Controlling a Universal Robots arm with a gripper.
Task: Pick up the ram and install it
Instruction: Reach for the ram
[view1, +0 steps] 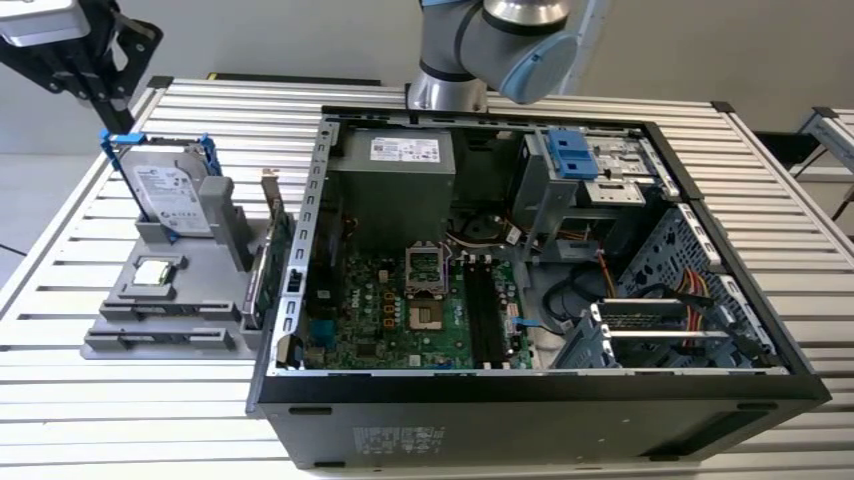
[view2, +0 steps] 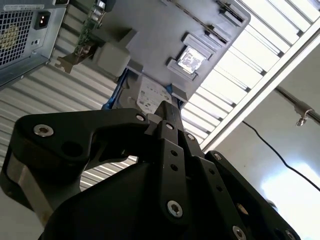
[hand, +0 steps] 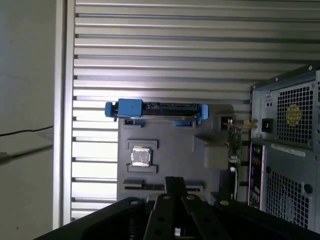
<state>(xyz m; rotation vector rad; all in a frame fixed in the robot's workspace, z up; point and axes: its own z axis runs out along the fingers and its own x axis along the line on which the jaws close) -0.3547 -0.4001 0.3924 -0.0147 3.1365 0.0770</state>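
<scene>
gripper (hand: 175, 181): fingers pressed together, nothing pinched; hung over parts holder (hand: 175, 147), apart from it.
ram (hand: 142, 187): prob. dark strip stood edge-up in holder slot, so grabbable from above; unsure.

Counted on the slatted surface (view1: 80, 400): one open computer case (view1: 534, 400), one gray holder (view1: 160, 340), one hard drive (view1: 171, 195), one silver chip (view1: 156, 270), one green card (view1: 274, 260), one robot arm (view1: 514, 40).

Grey stand (view1: 160, 335) with a blue-edged drive (view1: 171, 195), green board (view1: 374, 320) in a black case (view1: 534, 425), silver striped table (view1: 120, 410), black gripper (view2: 167, 107).
</scene>
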